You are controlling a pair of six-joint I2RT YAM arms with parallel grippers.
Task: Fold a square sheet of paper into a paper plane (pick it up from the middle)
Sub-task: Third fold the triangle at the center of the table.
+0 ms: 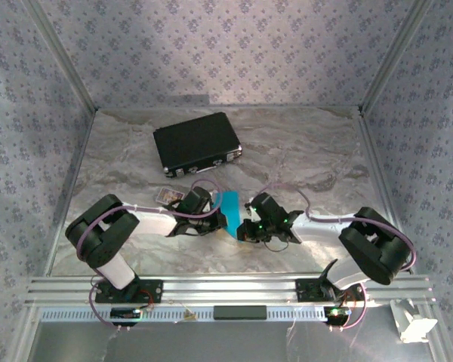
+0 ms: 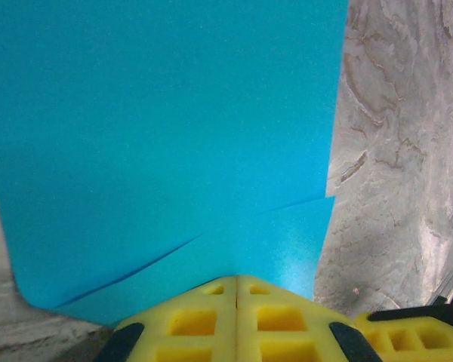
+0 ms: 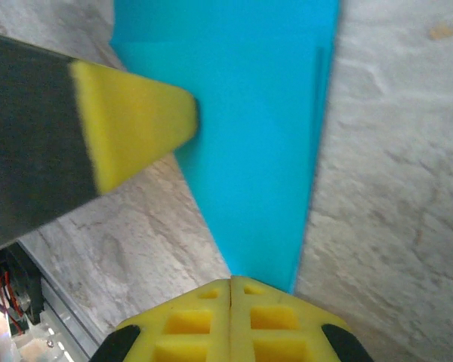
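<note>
Grey marbled tabletop (image 1: 309, 151) first: bounded by metal rails at left, right and near edge, with patterned walls rising behind. Broad bare stretch on the far right, another at the far left beside the case, a narrower strip in front of the arms.

Rectangular black hard case (image 1: 196, 142), lying flat at the far centre-left, slightly turned, lid closed with latches facing the arms. Contents not visible. Well apart from the paper.

Thin sheet of bright cyan-blue paper (image 1: 229, 210), near the table's middle between the two claws, well clear of every rail. Already folded into a narrow slanted strip, plain and unmarked. In the left wrist view (image 2: 166, 136), overlapping layers with a diagonal crease and a stepped right edge. In the right wrist view (image 3: 257, 113), tapers to a point at the near end, long edges straight.

Left gripper (image 2: 236, 280): yellow pads pressed together, tips at the paper's near edge; seen from the right wrist (image 3: 136, 121) as one closed wedge touching the strip's left edge. Right gripper (image 3: 232, 280): pads likewise closed, meeting the pointed end. Cannot tell whether either pinches the paper or merely presses on it.

Small white-bordered printed card (image 1: 168, 194), flat just left of the left gripper, near the case's front edge.
</note>
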